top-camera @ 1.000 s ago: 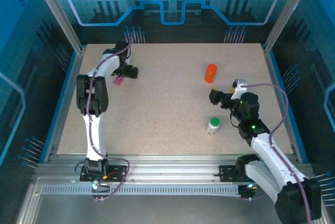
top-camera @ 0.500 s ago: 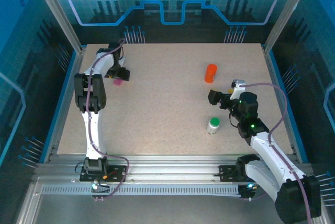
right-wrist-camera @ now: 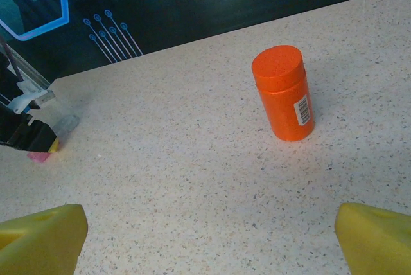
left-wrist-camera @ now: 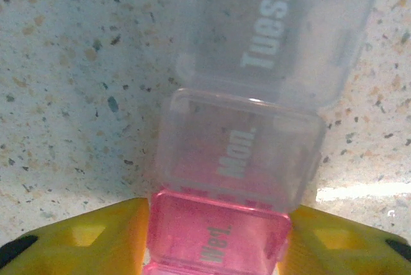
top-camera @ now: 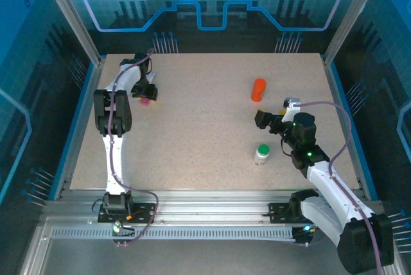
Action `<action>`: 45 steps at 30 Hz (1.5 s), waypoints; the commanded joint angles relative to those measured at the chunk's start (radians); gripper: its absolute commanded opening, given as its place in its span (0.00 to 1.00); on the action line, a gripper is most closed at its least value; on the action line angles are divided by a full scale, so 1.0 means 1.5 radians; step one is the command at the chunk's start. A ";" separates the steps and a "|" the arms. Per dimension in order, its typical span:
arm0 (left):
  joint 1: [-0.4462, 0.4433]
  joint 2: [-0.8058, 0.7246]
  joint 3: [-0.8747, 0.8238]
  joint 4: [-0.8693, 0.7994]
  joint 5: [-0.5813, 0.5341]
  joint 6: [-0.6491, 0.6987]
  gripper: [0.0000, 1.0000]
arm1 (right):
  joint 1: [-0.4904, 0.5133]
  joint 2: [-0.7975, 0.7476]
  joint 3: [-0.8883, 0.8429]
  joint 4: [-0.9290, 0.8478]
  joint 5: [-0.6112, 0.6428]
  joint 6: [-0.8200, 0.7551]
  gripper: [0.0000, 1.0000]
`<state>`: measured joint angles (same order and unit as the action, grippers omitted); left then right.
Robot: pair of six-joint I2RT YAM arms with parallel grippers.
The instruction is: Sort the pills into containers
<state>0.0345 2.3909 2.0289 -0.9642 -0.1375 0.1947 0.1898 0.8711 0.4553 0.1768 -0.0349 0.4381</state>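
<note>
While my left pincer (left-wrist-camera: 218, 236) sits at the far left of the counter (top-camera: 205, 127), its yellow pads (left-wrist-camera: 96, 236) press on both sides of the pill box (left-wrist-camera: 244, 153), clamped on the pink end compartment (left-wrist-camera: 215, 243). Raised lettering on that pink lid looks like "Wed.". Next lid out is colourless and reads "Mon." (left-wrist-camera: 236, 153). Lid beyond that is also colourless and reads "Tues." (left-wrist-camera: 264, 37). All three lids look closed, and I cannot tell whether anything is inside. From the top camera the pill box (top-camera: 145, 101) shows as a pink spot under the left pincer (top-camera: 145, 94), near the far left corner, well apart from both bottles.

My right pincer (right-wrist-camera: 205, 249) is spread wide, one yellow tip at each lower corner of its wrist view, holding nothing. From above it (top-camera: 262, 119) hangs between the two bottles. The orange bottle (right-wrist-camera: 284, 92) stands upright with an orange cap and carries a white barcode sticker (right-wrist-camera: 302, 111) low on its side; the digits are too small to read. It (top-camera: 258, 89) is on the right half of the counter. The white bottle (top-camera: 261, 153) with a green cap stands nearer the bases; no legible label on it. In the right wrist view the pill box (right-wrist-camera: 64, 123) lies far left on the speckled counter.
</note>
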 commanded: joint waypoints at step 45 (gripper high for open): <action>-0.422 -0.161 -0.217 0.162 0.128 0.213 0.63 | 0.008 0.046 0.012 -0.019 0.034 0.024 1.00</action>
<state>-0.6170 2.1796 1.6920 -0.7174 0.0032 0.5434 0.1905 0.9268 0.4553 0.1349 0.0235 0.4568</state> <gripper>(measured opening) 0.608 0.997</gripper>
